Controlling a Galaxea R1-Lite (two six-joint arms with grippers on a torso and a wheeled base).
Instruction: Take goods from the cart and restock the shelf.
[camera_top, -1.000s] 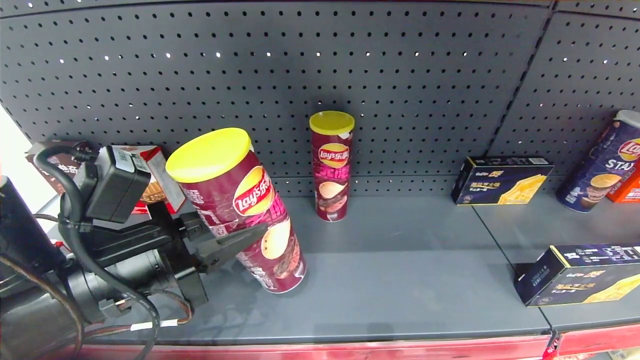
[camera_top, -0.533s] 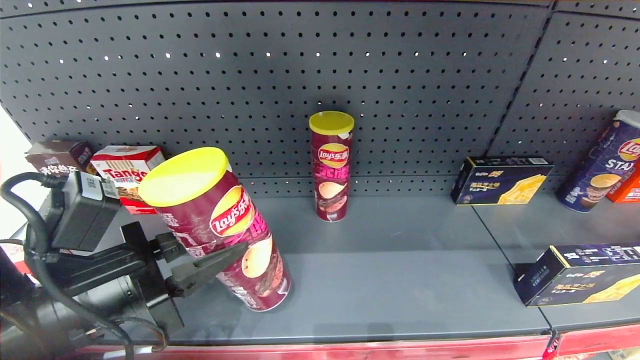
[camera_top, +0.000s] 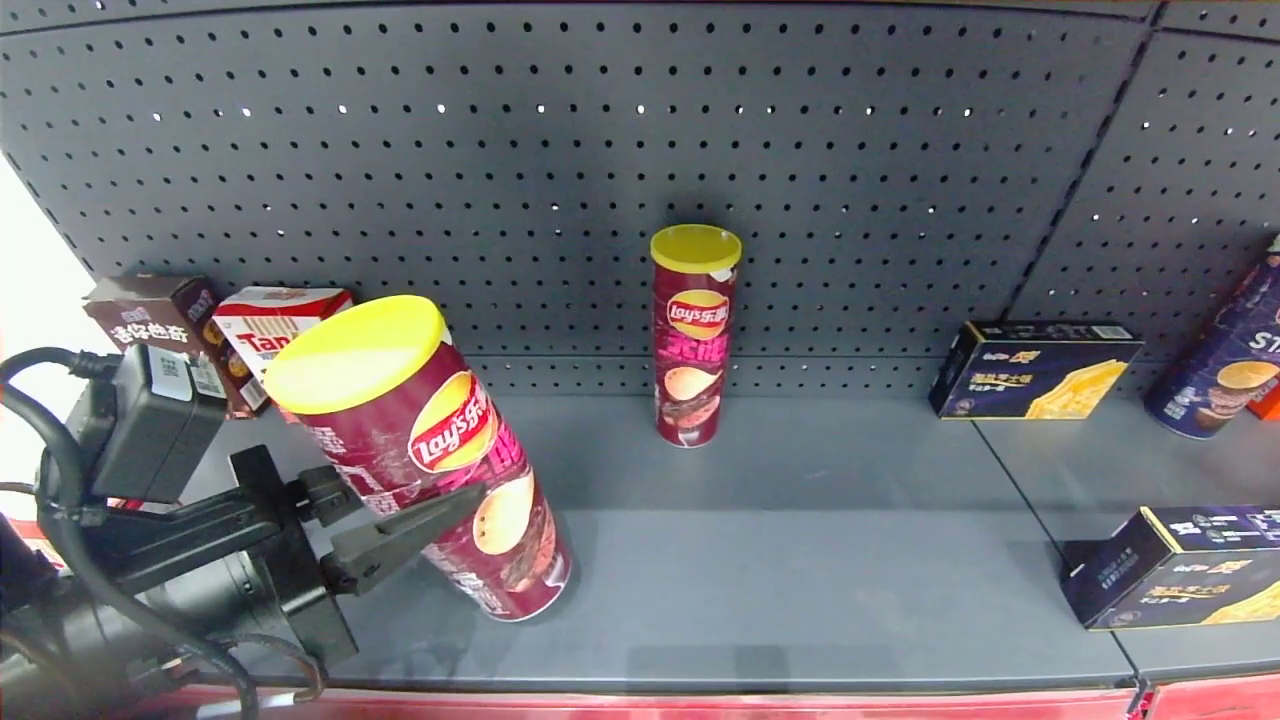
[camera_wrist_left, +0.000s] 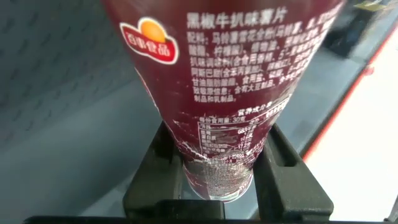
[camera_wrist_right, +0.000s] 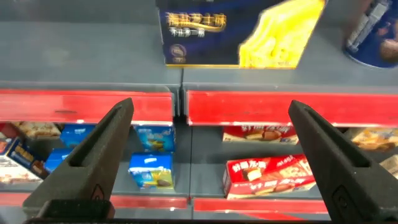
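Grey metal shelf board (camera_top: 800, 560) with a perforated dark back panel (camera_top: 600, 150) lies before the robot. At the back of it one maroon cardboard chip tube with a yellow plastic lid (camera_top: 695, 340) stands upright, close to the panel.

A second, same-looking maroon tube with a yellow lid (camera_top: 440, 430) is in the left gripper (camera_top: 440, 480). The fingers are closed around its middle from both sides, as the left wrist view also shows. This tube is tilted, with its lid leaning to the left and its base low over the front part of the board. I cannot tell if the base touches the board.

During the last second the gripper and the tube have moved to the left and toward the front edge, farther from the standing tube. The red-and-white carton (camera_top: 270, 320) at the back left, before half covered by the wrist, is now partly hidden by the lid of the held tube. In the last half second all shelf goods slide a little to the right together, so this is the camera turning and not the goods.

I judge that the tube is not yet placed: it is slanted and gripped, and it must be set upright before release.

The right gripper (camera_wrist_right: 211, 106) is spread wide with nothing in it, before the red shelf edges (camera_wrist_right: 249, 106).
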